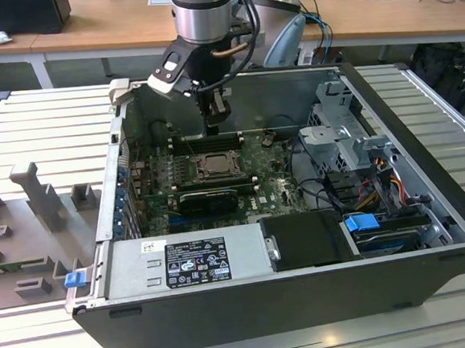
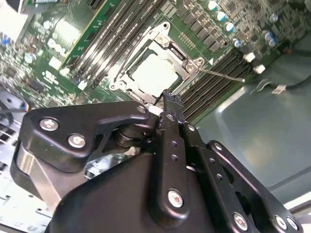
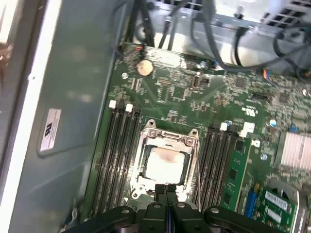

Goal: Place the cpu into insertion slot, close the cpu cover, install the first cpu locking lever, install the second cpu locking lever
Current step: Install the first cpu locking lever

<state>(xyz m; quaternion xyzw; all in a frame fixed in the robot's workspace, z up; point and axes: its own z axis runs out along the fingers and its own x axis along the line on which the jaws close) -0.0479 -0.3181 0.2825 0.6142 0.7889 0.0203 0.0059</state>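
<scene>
Wooden desks (image 1: 108,26) line the back of the room, and up front a ribbed table (image 1: 44,132) carries everything. Starting at the exterior view's left, grey fixtures (image 1: 37,193) stand on the table, well clear of the action. Next comes a blue latch (image 1: 74,277) on the corner of the open computer case (image 1: 307,297), with the power supply (image 1: 187,262) lying along its near wall.

On to the middle, and there's the green board with the insertion slot (image 1: 216,166), the black graphics card (image 1: 209,198) just in front of it. The cpu (image 3: 165,162) sits in the slot, its pale face showing through the window of the cpu cover (image 3: 170,141), which lies flat over it. Memory slots (image 3: 114,150) crowd both sides of the socket, so it's tight quarters. A thin locking lever (image 2: 221,74) pokes out from one socket corner across those slots.

The arm drops in from above, close by the case's far wall, and the gripper (image 1: 213,129) is still a little short of the socket, fingers pressed together with nothing between them; in both wrist views the tips (image 3: 165,187) (image 2: 169,97) only appear to reach the metal frame.

At the exterior view's right, the drive cage (image 1: 342,137) and coloured cables (image 1: 382,182) sit well apart.
</scene>
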